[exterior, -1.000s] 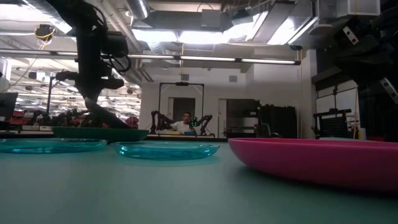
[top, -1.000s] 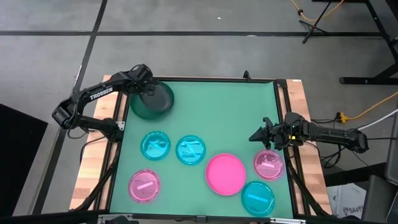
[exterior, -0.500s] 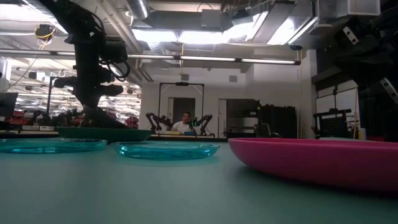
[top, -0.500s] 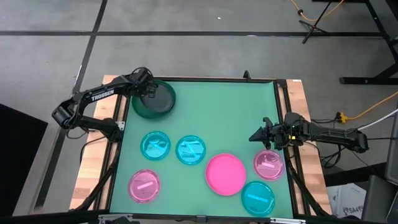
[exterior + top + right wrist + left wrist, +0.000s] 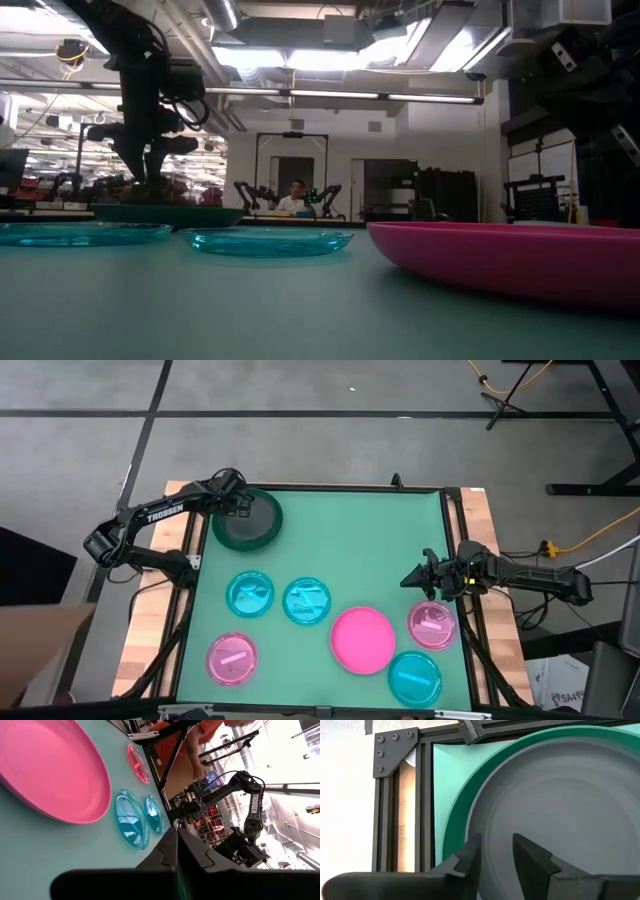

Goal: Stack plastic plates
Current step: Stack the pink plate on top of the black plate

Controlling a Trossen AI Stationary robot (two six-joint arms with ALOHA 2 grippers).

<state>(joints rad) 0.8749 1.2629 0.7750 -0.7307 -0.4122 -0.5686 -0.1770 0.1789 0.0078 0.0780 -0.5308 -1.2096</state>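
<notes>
Close to the dark green plate (image 5: 232,538), your left gripper (image 5: 237,506) is opening and letting go of the dark grey plate (image 5: 254,516) now lying in it, while far off your right gripper (image 5: 410,579) is waiting pinched closed, so one plate is stacked.

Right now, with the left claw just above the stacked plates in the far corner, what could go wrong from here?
1. The left claw hangs open right over the dark grey plate; a sideways retreat could catch its rim and shift it on the dark green plate.
2. That stack sits close to the table's frame, so a nudge might push it against the frame.
3. The right claw is shut near a translucent pink plate; lowering carelessly could knock it.
</notes>
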